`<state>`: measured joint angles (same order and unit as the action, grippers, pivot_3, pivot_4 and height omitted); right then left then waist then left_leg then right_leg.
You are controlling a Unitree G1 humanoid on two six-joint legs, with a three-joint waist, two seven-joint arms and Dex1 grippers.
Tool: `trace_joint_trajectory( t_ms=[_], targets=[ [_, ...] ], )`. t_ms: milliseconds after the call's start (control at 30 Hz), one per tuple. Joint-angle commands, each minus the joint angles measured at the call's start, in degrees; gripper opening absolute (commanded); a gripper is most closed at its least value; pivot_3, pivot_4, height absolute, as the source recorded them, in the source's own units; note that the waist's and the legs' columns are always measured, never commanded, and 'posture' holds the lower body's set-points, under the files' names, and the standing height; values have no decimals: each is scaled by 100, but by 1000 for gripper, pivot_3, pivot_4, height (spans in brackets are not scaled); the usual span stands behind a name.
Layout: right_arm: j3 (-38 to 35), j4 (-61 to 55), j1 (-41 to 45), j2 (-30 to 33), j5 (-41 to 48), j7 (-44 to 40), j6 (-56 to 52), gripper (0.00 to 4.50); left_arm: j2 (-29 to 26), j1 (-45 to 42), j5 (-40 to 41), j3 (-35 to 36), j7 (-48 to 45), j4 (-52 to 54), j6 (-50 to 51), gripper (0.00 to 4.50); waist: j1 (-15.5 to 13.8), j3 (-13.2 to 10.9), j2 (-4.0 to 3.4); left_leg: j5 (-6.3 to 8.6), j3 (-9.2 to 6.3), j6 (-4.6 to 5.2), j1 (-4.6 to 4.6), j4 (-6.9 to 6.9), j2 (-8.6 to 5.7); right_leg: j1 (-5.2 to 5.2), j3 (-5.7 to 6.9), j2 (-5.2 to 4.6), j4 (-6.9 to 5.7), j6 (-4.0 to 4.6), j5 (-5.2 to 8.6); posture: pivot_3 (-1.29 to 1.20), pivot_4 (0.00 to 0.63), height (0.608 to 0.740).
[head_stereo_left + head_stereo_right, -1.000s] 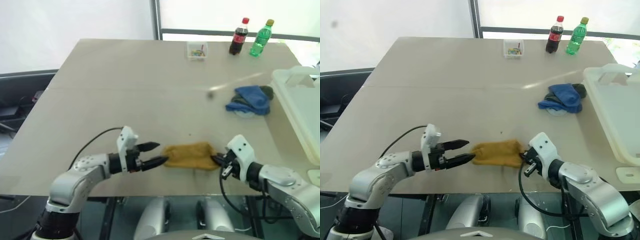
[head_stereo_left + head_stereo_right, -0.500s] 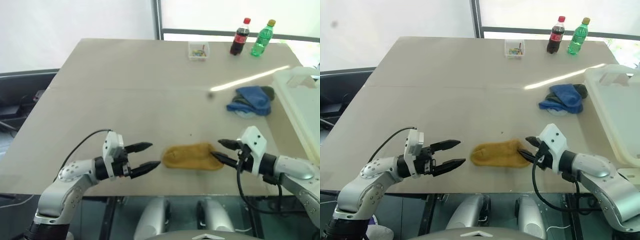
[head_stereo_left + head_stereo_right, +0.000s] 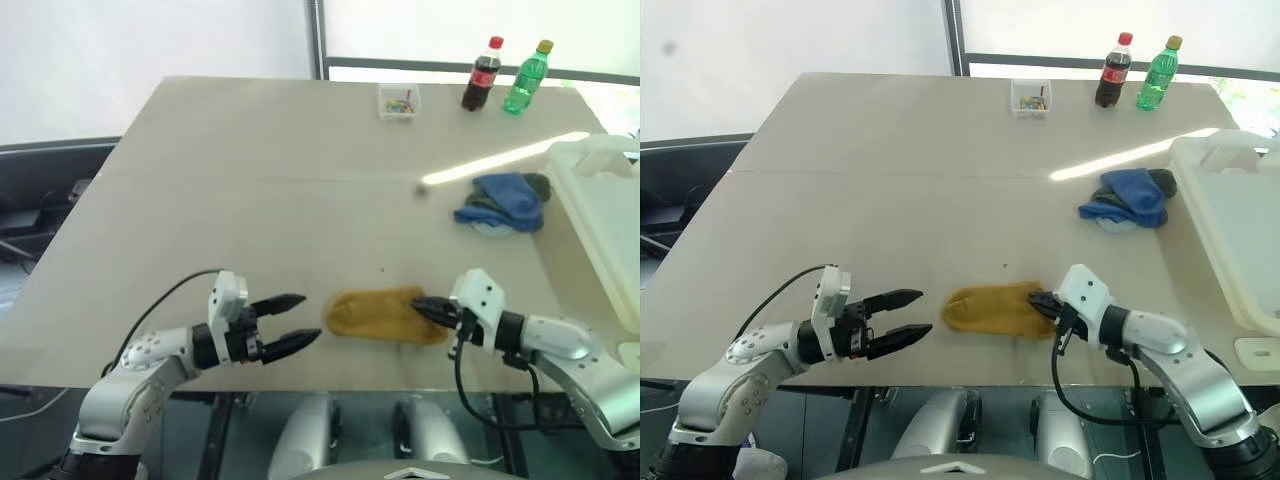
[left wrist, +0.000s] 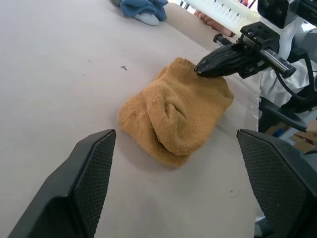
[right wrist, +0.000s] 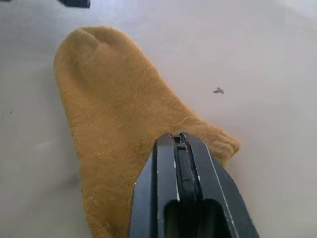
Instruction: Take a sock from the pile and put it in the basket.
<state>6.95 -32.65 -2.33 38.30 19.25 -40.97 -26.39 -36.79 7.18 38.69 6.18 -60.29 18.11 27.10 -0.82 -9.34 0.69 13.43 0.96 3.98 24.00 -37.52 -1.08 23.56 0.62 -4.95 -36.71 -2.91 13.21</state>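
A mustard-yellow sock lies flat near the table's front edge, apart from the pile of blue and dark socks at the right. My right gripper is shut, its tips pinched on the sock's right end; the right wrist view has the closed fingers pressed into the cloth. My left gripper stands open just left of the sock, not touching it. In the left wrist view its two pads frame the sock. The white basket stands at the table's right edge.
At the far edge stand a cola bottle, a green bottle and a small clear box of coloured bits. Open tabletop stretches between the sock and the far edge.
My right gripper opened and then shut again on the sock's right end. My left gripper drew back from the sock's left end and stays open. The sock has not moved.
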Motion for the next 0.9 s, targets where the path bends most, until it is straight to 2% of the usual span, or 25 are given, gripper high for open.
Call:
trace_joint_trajectory(
  t_ms=[33, 233, 333, 500, 700, 900],
  targets=[
    [-108, -231, 0, 69, 27, -123, 154, 46, 25, -8, 72, -3, -139, -25, -64, 4107, 1, 0, 0, 0, 0, 0, 0, 0, 0, 0, 0, 0, 0, 0, 0, 0, 150, 729],
    [-52, -236, 1, 116, 78, -380, 287, 46, -41, -180, 221, -26, -238, -98, 233, 4107, -2, 0, 0, 0, -1, 0, 0, 0, 1, 0, 0, 0, 0, 0, 0, 0, 150, 729],
    [231, -15, -22, 270, -272, -572, 498, 46, -67, -315, 56, -135, -168, -80, 277, 4107, -2, 0, 0, 0, 0, 0, 0, 0, 0, 0, 0, -1, 0, 0, 0, 0, 150, 729],
    [751, 1024, 220, 53, -857, -542, 886, 46, -114, -484, 45, -356, -88, -7, 552, 4107, 6, 2, 2, 0, 1, 0, -1, 0, 0, 0, 0, 1, -1, 0, 0, 0, 150, 729],
    [928, 2004, 277, -259, -1310, -412, 1597, 46, -349, -712, -37, -663, -32, 47, 979, 4107, 9, 25, 31, -1, 6, 0, -17, 0, 2, -8, 2, 7, -6, 1, 0, 0, 150, 729],
    [885, 1926, 203, -295, -1355, -403, 1653, 46, -424, -1516, 460, -757, 549, 7, 2621, 4107, 8, 51, 58, -1, -7, -1, -32, -13, 5, -30, 6, 8, -7, 0, 0, 0, 150, 729]
  ],
)
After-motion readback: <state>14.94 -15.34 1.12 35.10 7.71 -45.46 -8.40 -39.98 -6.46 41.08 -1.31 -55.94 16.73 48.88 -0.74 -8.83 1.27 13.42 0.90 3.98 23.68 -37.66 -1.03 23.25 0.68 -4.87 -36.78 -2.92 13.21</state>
